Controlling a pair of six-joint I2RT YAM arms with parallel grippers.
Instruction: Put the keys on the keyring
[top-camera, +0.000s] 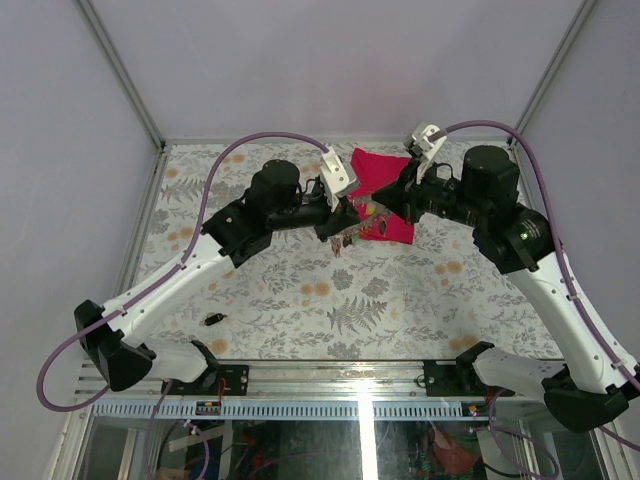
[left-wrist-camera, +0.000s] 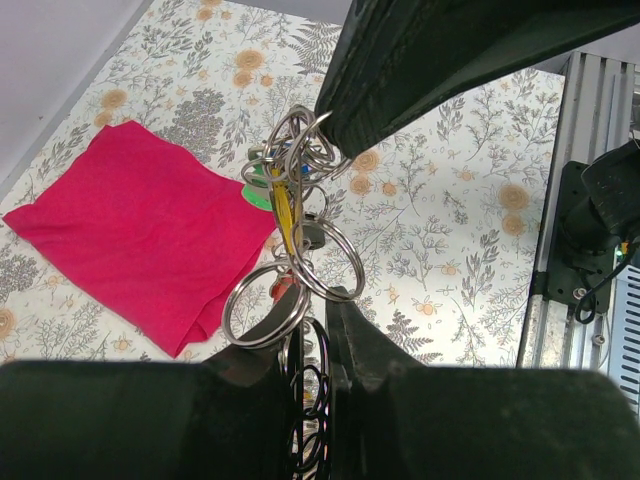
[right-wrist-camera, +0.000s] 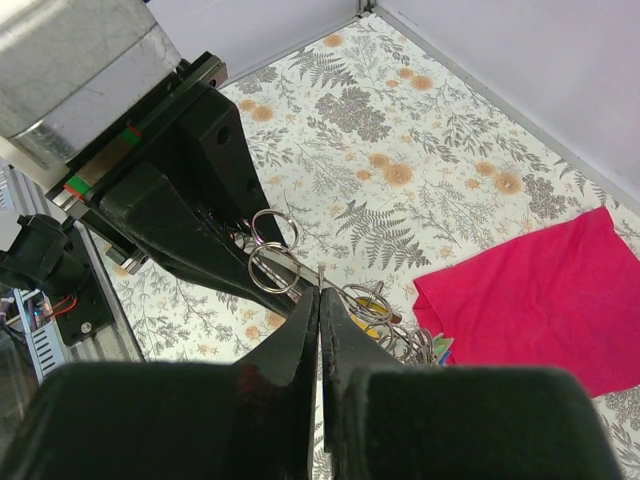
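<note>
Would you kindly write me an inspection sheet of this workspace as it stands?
Surface: floral table.
Job's things: keyring, a bunch of linked metal rings, held off the table between both claws; keys with coloured heads hang among them.
Clutter: red cloth, far middle; small dark item near the left arm, too small to identify.
Claws: left claw shut on keyring; right claw shut on keyring.
Cables: purple cables loop along each arm.
Surroundings: pale walls; metal rail at near edge.
</note>
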